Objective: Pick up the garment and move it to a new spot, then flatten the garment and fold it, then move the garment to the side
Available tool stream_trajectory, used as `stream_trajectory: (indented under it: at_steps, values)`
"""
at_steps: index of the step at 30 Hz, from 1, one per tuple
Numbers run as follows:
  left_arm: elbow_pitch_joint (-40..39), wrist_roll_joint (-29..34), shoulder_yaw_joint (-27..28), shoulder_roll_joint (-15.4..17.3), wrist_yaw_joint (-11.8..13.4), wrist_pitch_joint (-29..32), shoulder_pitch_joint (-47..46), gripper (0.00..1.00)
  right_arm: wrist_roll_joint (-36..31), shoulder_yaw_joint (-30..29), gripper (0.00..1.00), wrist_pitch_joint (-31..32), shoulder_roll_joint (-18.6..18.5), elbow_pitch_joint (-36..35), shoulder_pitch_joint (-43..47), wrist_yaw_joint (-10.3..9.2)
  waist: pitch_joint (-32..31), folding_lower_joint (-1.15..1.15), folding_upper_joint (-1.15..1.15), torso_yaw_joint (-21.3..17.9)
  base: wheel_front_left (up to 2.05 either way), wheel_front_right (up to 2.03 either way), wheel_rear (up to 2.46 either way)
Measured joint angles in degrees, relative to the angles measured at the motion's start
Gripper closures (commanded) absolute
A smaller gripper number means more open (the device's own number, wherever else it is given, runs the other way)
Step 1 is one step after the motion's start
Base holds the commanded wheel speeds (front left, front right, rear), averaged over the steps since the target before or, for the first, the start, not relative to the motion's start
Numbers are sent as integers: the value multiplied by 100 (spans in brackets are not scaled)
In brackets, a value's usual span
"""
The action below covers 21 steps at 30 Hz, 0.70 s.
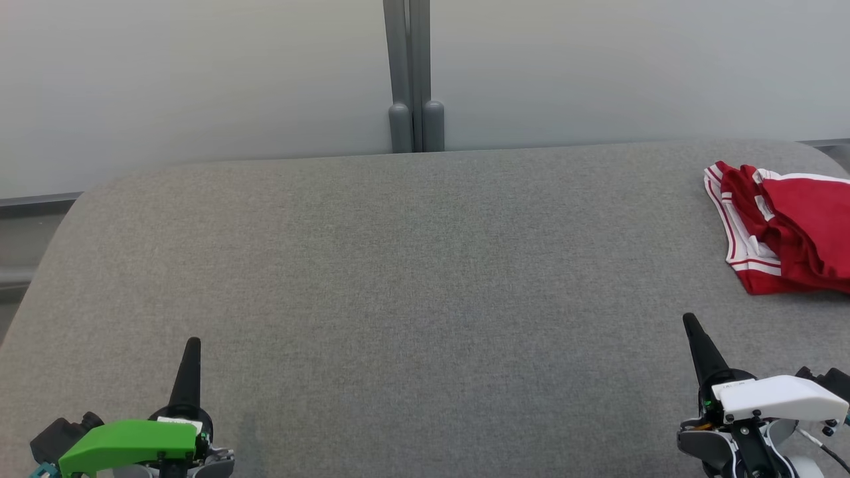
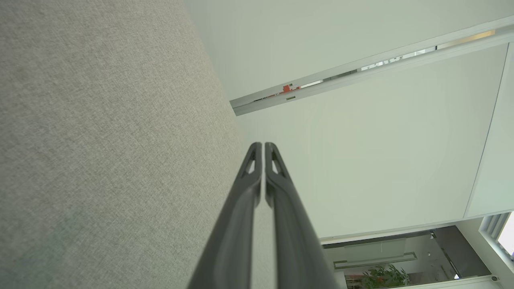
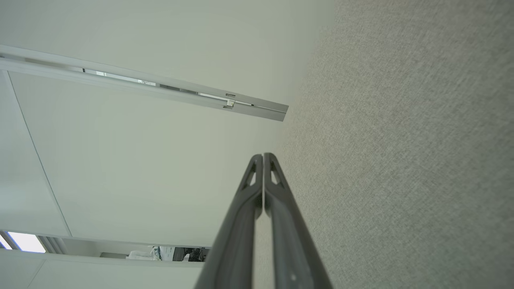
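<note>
Nearest the head camera, the left gripper [image 1: 191, 348] and the right gripper [image 1: 692, 328] are seen at the near side of the grey fabric-covered surface [image 1: 425, 279]. Each is pressed together and nothing is held. The red garment [image 1: 790, 226], trimmed with white stripes, lies folded at the far right of that surface, ahead of the right gripper and well apart from it, and is cut off by the frame edge. It is judged light, soft and limp, likely to sag and bunch when lifted. The striped hem [image 1: 727, 219] facing the middle is judged the best hold, being thicker and exposed. The garment's place is given by the head view. In the wrist views the fingers [image 2: 241, 208] are shown meeting along their length, with pale partition panels [image 3: 140, 160] beyond, and a potted plant [image 2: 381, 277] is glimpsed past the left pair.
</note>
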Motion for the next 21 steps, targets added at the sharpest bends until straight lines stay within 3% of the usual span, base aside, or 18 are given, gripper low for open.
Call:
stream_trajectory:
  at_steps: [21]
  values:
    - [76, -1027, 218, -5, -91, 298, -296, 100, 1003, -162, 100, 288, 23, 154, -289, 0, 151, 0, 0, -21, 0, 0, 0]
